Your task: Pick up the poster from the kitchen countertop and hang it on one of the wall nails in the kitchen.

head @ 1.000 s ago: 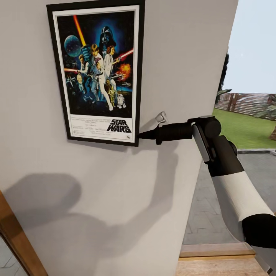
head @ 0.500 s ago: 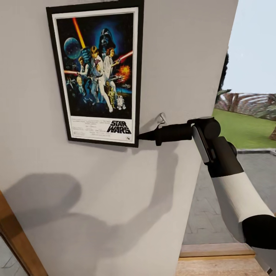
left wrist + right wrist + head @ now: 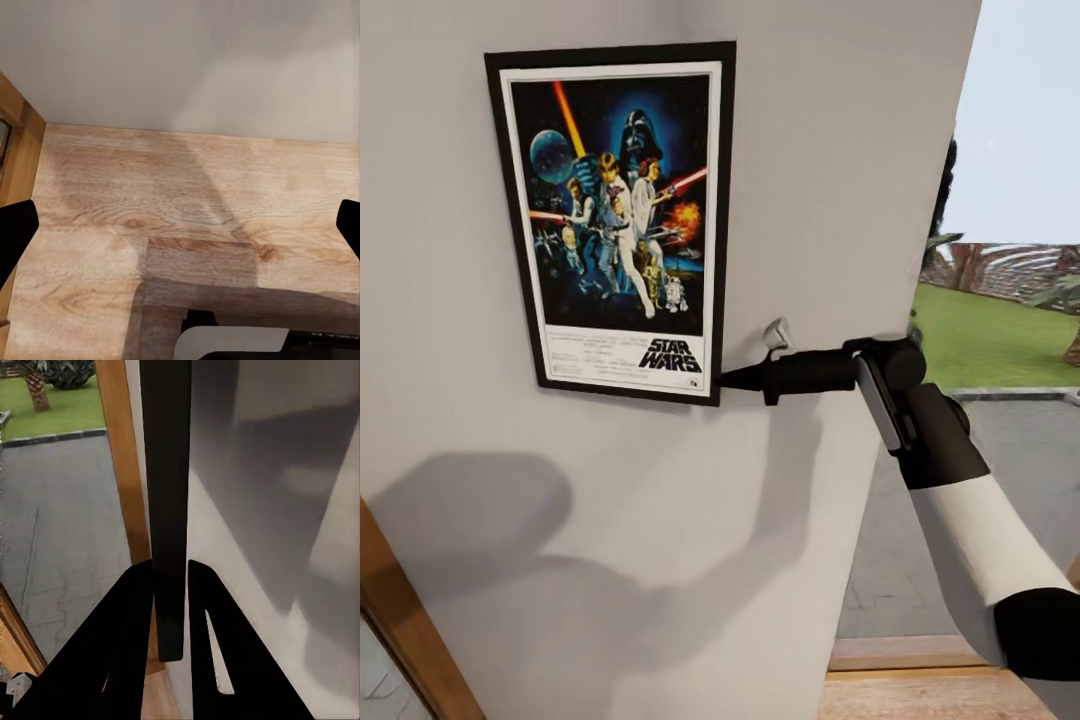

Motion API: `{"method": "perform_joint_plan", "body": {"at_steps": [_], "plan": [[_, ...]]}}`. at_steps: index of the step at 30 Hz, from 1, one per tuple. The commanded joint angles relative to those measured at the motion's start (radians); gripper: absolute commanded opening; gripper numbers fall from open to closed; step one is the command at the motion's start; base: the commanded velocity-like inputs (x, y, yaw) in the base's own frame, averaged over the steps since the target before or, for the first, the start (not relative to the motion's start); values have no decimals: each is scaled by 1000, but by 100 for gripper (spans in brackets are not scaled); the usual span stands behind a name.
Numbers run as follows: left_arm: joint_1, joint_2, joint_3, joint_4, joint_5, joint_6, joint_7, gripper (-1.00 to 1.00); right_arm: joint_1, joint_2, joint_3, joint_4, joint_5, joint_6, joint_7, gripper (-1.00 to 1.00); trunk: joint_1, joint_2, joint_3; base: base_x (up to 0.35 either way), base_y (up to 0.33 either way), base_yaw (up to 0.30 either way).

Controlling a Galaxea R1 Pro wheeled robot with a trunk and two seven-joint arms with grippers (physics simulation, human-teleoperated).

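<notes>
Entry: the poster (image 3: pixel 615 220). It is lying flat against the pale grey wall (image 3: pixel 820 150), long axis upright, leaning very slightly. I am holding it by its lower corner nearest the doorway.

Right gripper (image 3: pixel 728 378): reaching in level from the doorway side of the poster, fingers (image 3: pixel 127 637) pinched on the black frame edge (image 3: pixel 166 495).

Left gripper (image 3: pixel 180 225): hanging low with its jaws spread and nothing between them, over the wooden floor (image 3: pixel 112 195), well apart from the poster.

Wall nail: I cannot make it out; I judge it is sitting behind the poster's top.

Room: shadowed wall below the poster; paving and lawn (image 3: pixel 1000 340) beyond the doorway.

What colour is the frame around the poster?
Black. The poster frame is thin and black, clearest in the head view.
</notes>
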Motion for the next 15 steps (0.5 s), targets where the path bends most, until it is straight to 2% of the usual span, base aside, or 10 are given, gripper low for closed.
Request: {"method": "perform_joint_plan", "body": {"at_steps": [1,6,15], "plan": [[0,0,2,0,10,1,-8,100,4,-1,2,0,-10,10,-2,-100,0,-1,0,0,0,0],[0,0,2,0,10,1,-8,100,24,-1,2,0,-10,6,-2,-100,0,-1,0,0,0,0],[0,0,2,0,10,1,-8,100,31,-1,2,2,-11,-56,-1,-100,0,-1,0,0,0,0]]}}
